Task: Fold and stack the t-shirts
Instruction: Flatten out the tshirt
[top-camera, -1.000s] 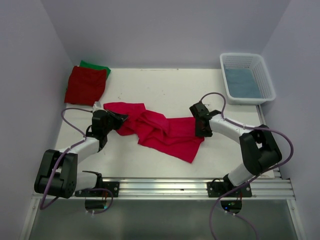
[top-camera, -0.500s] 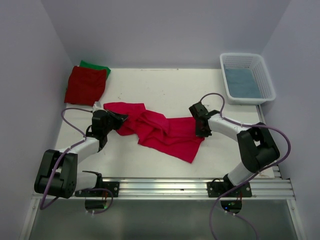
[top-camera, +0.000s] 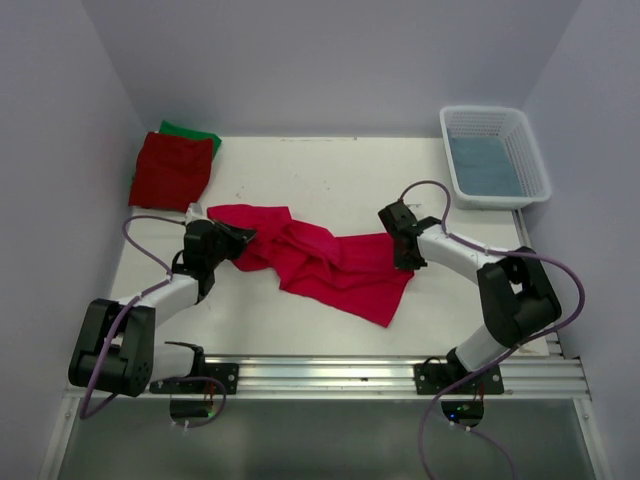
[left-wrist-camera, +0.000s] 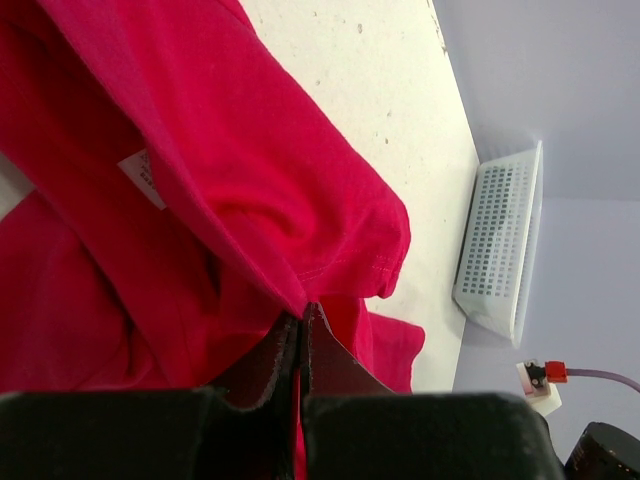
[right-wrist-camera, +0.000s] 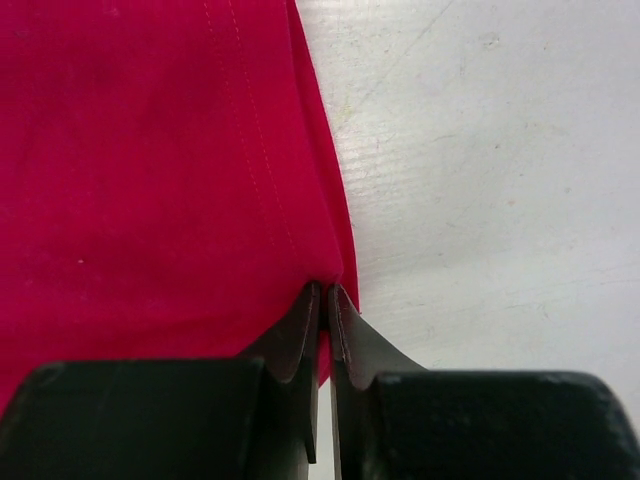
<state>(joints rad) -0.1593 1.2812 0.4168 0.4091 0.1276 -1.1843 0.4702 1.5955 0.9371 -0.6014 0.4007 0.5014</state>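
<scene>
The crimson-pink t-shirt (top-camera: 320, 262) lies rumpled across the middle of the table, stretched between both arms. My left gripper (top-camera: 243, 240) is shut on its left end; the left wrist view shows the jaws closed on a fold of the cloth (left-wrist-camera: 250, 200). My right gripper (top-camera: 402, 262) is shut on its right edge; the right wrist view shows the hem (right-wrist-camera: 180, 150) pinched between the jaws. The darker red t-shirt (top-camera: 171, 170) lies folded at the back left on top of the green t-shirt (top-camera: 196, 133), of which only a far edge shows.
A white latticed basket (top-camera: 496, 157) holding a blue cloth stands at the back right; it also shows in the left wrist view (left-wrist-camera: 500, 240). Purple walls close in the left, back and right. A metal rail (top-camera: 400, 375) runs along the near edge.
My right gripper has drawn the shirt's right edge slightly to the right, so the cloth reaches a little farther there. The left arm has not moved.
</scene>
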